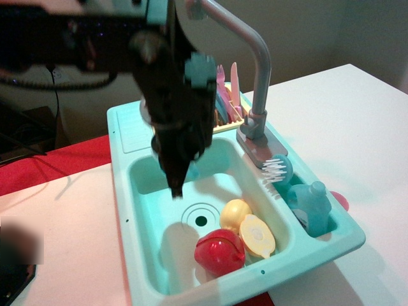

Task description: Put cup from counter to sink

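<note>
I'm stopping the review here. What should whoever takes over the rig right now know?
Gripper: low over the sink, pointing down; too blurred to tell if open or shut.
Cup: none on the visible counter; a pale-blue patch beside the gripper may be it.
Done: cup apparently off the counter.
Left: confirm the grip, lower, release in the sink clear of the toy food.
</note>
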Available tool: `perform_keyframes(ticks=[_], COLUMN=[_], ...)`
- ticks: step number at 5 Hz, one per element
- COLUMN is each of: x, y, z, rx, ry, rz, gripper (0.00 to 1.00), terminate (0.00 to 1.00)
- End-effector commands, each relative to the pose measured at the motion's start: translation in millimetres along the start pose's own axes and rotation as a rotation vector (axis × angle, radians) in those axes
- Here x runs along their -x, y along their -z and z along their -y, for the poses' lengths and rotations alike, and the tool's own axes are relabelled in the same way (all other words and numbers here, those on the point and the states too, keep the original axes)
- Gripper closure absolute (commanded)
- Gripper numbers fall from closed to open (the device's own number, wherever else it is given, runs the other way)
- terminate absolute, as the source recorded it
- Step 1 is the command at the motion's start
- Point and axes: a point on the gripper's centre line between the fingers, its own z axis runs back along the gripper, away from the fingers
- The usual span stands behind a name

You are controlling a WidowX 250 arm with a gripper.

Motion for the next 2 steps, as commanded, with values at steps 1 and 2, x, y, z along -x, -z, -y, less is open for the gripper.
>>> perform_keyframes(ticks=[1,2], x=[-2.4,-6.0], y=[26.5,69.2], z=[-11.4,-5.4], rx=[-0.013,-0.029], ry=[-0.059,-0.060], rz=[0.015,-0.022], gripper=[1.00,1.00], terminate=[0.00,0.00])
